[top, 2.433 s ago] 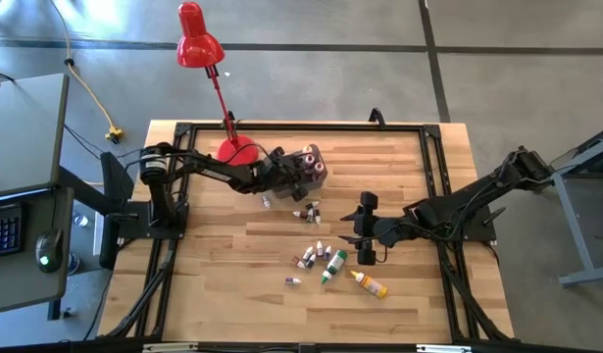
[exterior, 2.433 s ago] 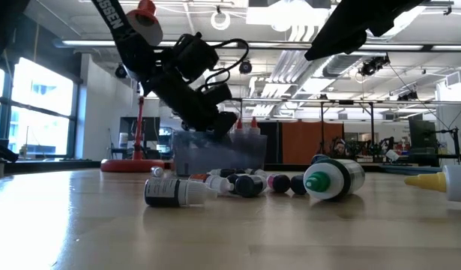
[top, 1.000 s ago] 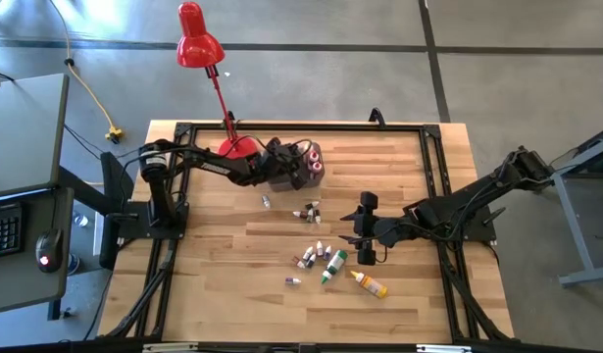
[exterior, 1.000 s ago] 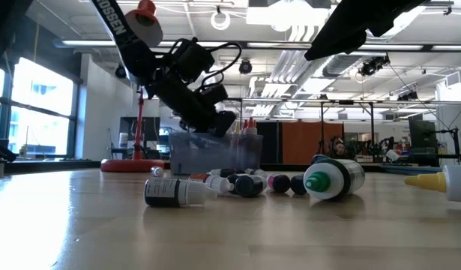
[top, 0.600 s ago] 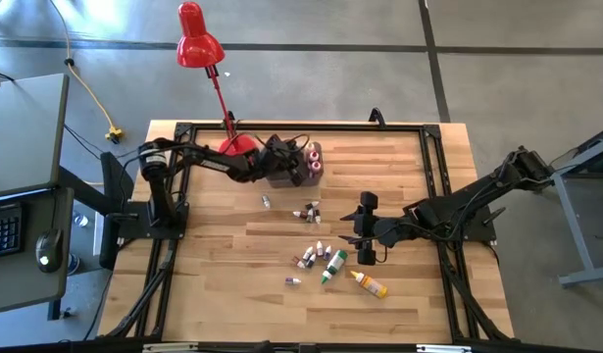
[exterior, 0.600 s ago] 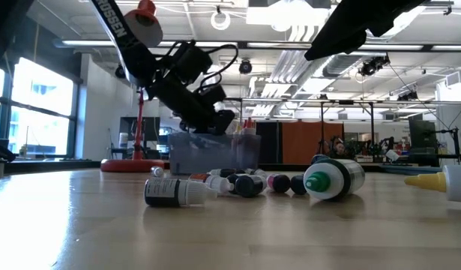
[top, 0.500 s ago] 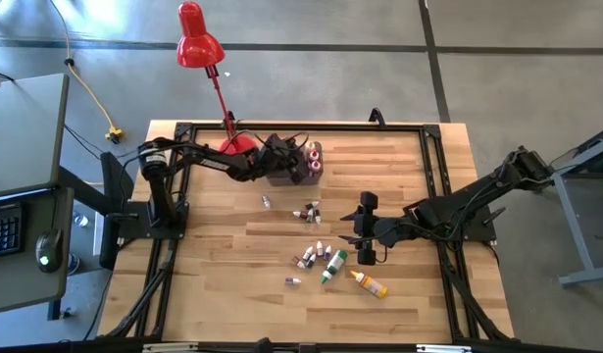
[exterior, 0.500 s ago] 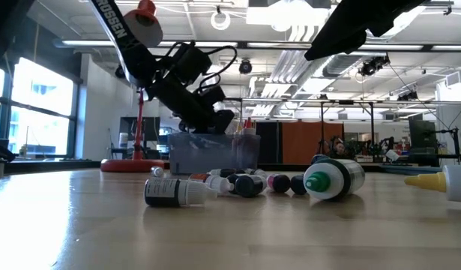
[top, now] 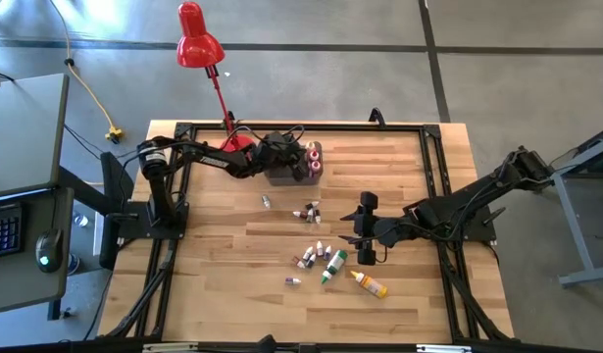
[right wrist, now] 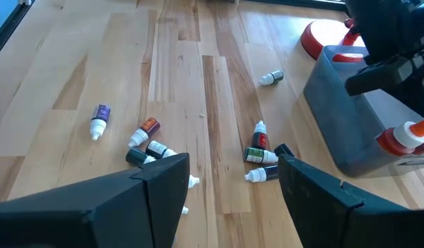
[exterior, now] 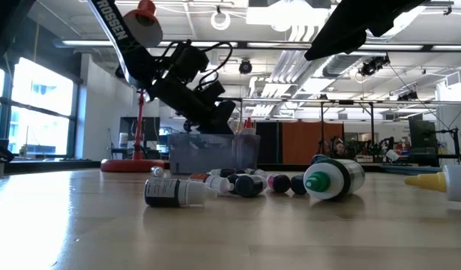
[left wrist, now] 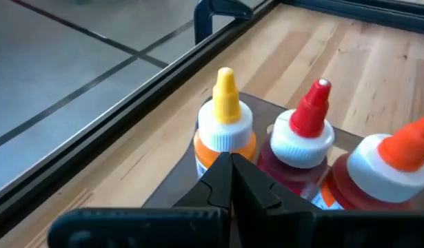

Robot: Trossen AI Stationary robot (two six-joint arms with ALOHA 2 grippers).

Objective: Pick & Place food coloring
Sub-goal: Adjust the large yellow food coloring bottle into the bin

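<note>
While the left gripper (top: 284,160), jaws closed and empty, hovers over the bin (top: 299,165) at 12 o'clock, the right gripper (top: 359,237) waits open beside loose food coloring bottles (top: 319,257) mid-tabletop (top: 419,299).

Grey concrete floor (top: 497,59), wooden table (top: 419,176), large window (exterior: 35,112), ceiling lights (exterior: 290,15).

Just past the black left gripper (left wrist: 231,180) stand yellow-capped (left wrist: 225,117), red-capped (left wrist: 305,138) and orange-capped (left wrist: 394,155) bottles in a grey bin (top: 283,176); lamp (top: 198,44) red.
</note>
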